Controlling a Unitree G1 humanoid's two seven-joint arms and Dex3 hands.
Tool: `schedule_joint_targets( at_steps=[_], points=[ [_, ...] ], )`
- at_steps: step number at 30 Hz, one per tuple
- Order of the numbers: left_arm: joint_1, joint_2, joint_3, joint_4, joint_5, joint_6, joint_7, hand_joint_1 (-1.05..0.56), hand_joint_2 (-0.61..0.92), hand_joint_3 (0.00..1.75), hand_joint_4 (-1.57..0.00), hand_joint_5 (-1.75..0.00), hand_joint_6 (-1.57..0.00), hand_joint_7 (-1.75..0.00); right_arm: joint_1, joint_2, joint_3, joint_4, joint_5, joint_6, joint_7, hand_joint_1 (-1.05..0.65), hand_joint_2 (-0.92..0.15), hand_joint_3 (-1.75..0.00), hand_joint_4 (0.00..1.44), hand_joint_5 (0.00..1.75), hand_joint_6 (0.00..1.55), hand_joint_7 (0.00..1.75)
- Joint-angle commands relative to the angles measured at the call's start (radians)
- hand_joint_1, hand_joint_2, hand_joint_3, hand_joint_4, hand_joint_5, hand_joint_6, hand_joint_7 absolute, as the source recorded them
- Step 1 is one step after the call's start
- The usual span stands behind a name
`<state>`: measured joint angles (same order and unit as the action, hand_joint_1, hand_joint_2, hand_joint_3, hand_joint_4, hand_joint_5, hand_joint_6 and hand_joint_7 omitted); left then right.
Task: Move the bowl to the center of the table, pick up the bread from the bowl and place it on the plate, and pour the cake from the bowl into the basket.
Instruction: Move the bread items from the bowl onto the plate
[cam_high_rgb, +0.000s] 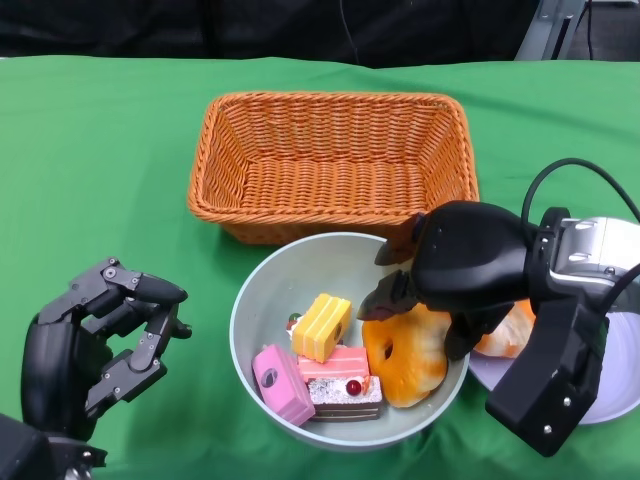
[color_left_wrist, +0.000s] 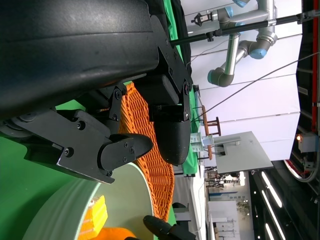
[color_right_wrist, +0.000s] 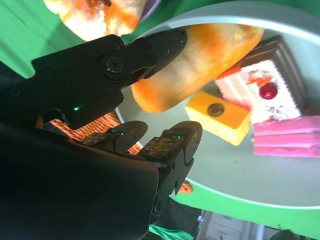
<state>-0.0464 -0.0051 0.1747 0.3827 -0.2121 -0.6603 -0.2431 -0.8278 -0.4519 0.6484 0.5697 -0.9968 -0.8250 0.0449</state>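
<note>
- The bowl (cam_high_rgb: 262, 300), pale grey-green, sits on the green tabletop (cam_high_rgb: 100, 170) near the front middle, its far rim just in front of the basket (cam_high_rgb: 330, 160).
- The basket is orange wicker, rectangular, with nothing visible inside.
- In the bowl lie at least five pieces, among them a yellow cake (cam_high_rgb: 321, 326) standing tilted, a pink cake (cam_high_rgb: 283, 384) at the near-left, a pink-and-white slice with a red cherry (cam_high_rgb: 338, 379) in front, and a ring-shaped orange bread (cam_high_rgb: 403, 358) on the right side.
- The right hand (cam_high_rgb: 440, 285) reaches into the bowl from the right, over the bread.
- In the right wrist view a finger (color_right_wrist: 155, 47) lies against the top of the bread (color_right_wrist: 210, 55), while the other fingers (color_right_wrist: 175, 145) curl apart from it on the opposite side; the hand is still mostly open around the bread and does not grip it yet.
- Behind the right hand a white plate (cam_high_rgb: 625, 390) lies at the right edge of the tabletop, with another orange bread piece (cam_high_rgb: 505, 335) on it, mostly hidden by the arm.
- The left hand (cam_high_rgb: 100, 345) hovers over the tabletop left of the bowl, fingers bent and mostly closed, holding nothing.
- The left wrist view shows that hand's fingers (color_left_wrist: 125, 150) near the bowl's rim (color_left_wrist: 75, 200), not touching it, with the basket (color_left_wrist: 145, 145) behind.
</note>
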Motion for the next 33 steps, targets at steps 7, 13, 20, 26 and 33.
schedule_joint_targets(
  at_steps=[7, 13, 20, 26, 33],
  points=[
    [0.02, 0.0, 0.001, -0.021, -0.006, -0.011, 0.003, -0.03, 0.82, 0.68, -0.74, -1.46, -0.83, -1.07, 0.002, -0.02, 0.028, -0.002, -0.045, 0.002, -0.05, -0.74, -0.82, 0.0, 0.54, 0.0, 0.58, 0.01],
    [0.024, -0.006, -0.004, -0.023, -0.001, -0.01, 0.011, -0.04, 0.81, 0.67, -0.74, -1.46, -0.84, -1.06, 0.003, -0.015, 0.049, 0.009, -0.063, 0.007, -0.09, -0.74, -0.83, 0.0, 0.54, 0.0, 0.58, 0.0],
    [0.022, -0.011, -0.012, -0.011, 0.008, -0.03, 0.011, -0.05, 0.82, 0.64, -0.75, -1.47, -0.84, -1.06, 0.001, -0.003, 0.076, 0.027, -0.094, 0.019, -0.123, -0.74, -0.84, 0.0, 0.55, 0.0, 0.58, 0.0],
    [0.021, -0.013, -0.015, 0.0, 0.035, -0.049, 0.029, -0.06, 0.84, 0.63, -0.74, -1.47, -0.84, -1.07, -0.003, 0.012, 0.098, 0.051, -0.109, 0.033, -0.157, -0.73, -0.83, 0.0, 0.56, 0.01, 0.6, 0.01],
    [0.021, -0.023, -0.02, -0.001, 0.044, -0.058, 0.035, -0.05, 0.83, 0.64, -0.75, -1.48, -0.83, -1.1, -0.01, 0.051, 0.132, 0.112, -0.13, 0.065, -0.195, -0.67, -0.84, 0.0, 0.59, 0.01, 0.62, 0.01]
  ],
)
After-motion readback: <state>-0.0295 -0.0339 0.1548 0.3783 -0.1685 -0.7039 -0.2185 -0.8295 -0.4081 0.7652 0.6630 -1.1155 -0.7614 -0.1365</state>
